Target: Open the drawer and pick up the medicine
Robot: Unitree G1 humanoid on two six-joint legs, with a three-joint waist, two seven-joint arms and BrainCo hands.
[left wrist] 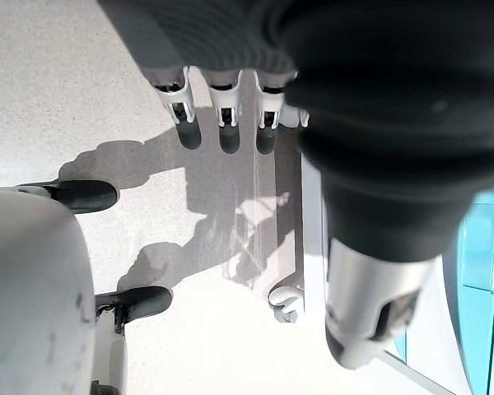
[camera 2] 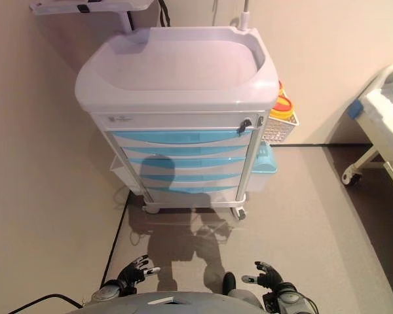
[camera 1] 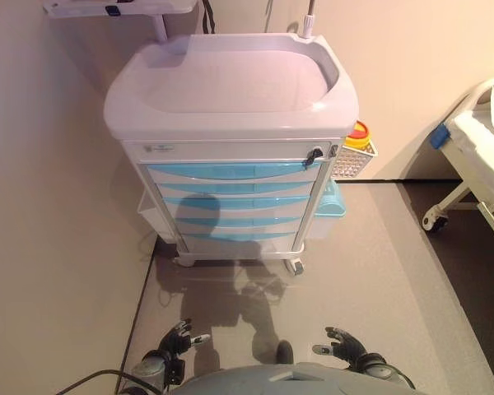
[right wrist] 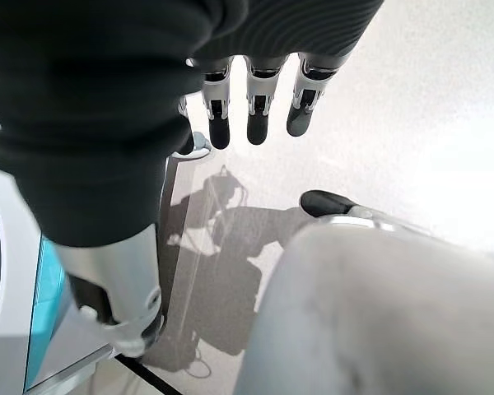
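Observation:
A white medical cart (camera 1: 230, 90) stands ahead against the wall, with a stack of several light-blue drawers (camera 1: 235, 202), all closed. No medicine shows in any view. My left hand (camera 1: 177, 339) hangs well above the floor at the bottom left, fingers straight and holding nothing. My right hand (camera 1: 344, 344) hangs at the bottom right, likewise open and empty. Both are well short of the cart. In the left wrist view the fingers (left wrist: 222, 123) point at bare floor, as do the fingers (right wrist: 259, 111) in the right wrist view.
A wire basket (camera 1: 352, 158) with a yellow and red container (camera 1: 358, 133) hangs on the cart's right side, above a teal bin (camera 1: 329, 202). A bed frame on castors (camera 1: 469, 173) stands at the right. A wall runs along the left.

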